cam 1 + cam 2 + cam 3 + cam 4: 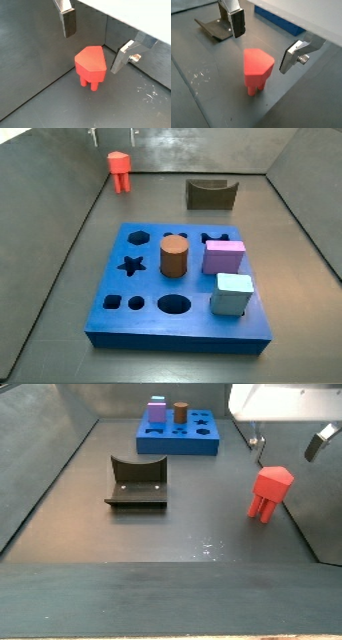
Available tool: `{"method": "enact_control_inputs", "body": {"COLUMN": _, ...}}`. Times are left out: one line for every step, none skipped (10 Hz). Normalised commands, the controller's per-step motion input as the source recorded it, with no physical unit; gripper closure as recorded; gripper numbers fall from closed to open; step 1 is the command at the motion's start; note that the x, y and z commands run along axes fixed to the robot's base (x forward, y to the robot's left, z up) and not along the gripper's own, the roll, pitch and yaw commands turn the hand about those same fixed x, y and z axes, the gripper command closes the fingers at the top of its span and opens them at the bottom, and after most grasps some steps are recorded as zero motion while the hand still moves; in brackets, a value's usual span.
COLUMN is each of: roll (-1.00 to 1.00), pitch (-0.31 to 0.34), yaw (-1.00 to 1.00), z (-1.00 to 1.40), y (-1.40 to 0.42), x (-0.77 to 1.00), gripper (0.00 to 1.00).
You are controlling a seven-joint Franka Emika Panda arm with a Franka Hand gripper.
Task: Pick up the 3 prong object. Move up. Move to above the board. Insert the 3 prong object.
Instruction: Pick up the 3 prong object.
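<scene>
The red-orange 3 prong object [90, 62] [256, 67] stands upright on its legs on the grey floor, near a wall [119, 168] [271, 489]. My gripper [95, 40] [264, 40] [285, 442] hangs open just above it. One finger shows on each side of the faceted head, and neither touches it. Nothing is held between the pads. The board [150, 288] [187, 446] is a blue slab with dark cut-outs, lying well away from the piece across the floor. In a wrist view only a blue strip of the board [278, 22] shows.
The fixture [210, 194] [136, 484] [216, 29] stands on the floor off to one side of the piece. On the board stand a brown cylinder [174, 256], a purple block [223, 256] and a light blue block [233, 293]. Grey walls enclose the floor.
</scene>
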Motion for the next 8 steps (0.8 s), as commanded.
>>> {"method": "enact_control_inputs", "body": {"roll": 0.08, "pitch": -0.053, "yaw": 0.0, "z": -0.32, "y": 0.0, "x": -0.15, "gripper": 0.0}}
{"method": "enact_control_inputs", "body": {"roll": 0.07, "pitch": -0.069, "yaw": 0.0, "z": -0.36, "y": 0.0, "x": -0.15, "gripper": 0.0}}
{"method": "enact_control_inputs", "body": {"roll": 0.05, "pitch": -0.087, "yaw": 0.0, "z": -0.39, "y": 0.0, "x": -0.15, "gripper": 0.0}}
{"method": "enact_control_inputs", "body": {"roll": 0.01, "pitch": -0.034, "yaw": 0.0, "z": -0.25, "y": 0.02, "x": -0.04, "gripper": 0.0}}
{"method": "enact_control_inputs", "body": {"roll": 0.0, "pitch": -0.004, "yaw": 0.0, "z": -0.07, "y": 0.06, "x": 0.0, "gripper": 0.0}}
{"method": "enact_control_inputs", "body": {"roll": -0.01, "pitch": -0.013, "yaw": 0.0, "z": 0.0, "y": 0.09, "x": 0.0, "gripper": 0.0}}
{"method": "enact_control_inputs", "body": {"roll": -0.01, "pitch": -0.02, "yaw": 0.0, "z": -0.03, "y": 0.06, "x": 0.0, "gripper": 0.0}}
{"method": "enact_control_inputs", "body": {"roll": 0.0, "pitch": -0.02, "yaw": 0.0, "z": -0.23, "y": 0.0, "x": 0.0, "gripper": 0.0}}
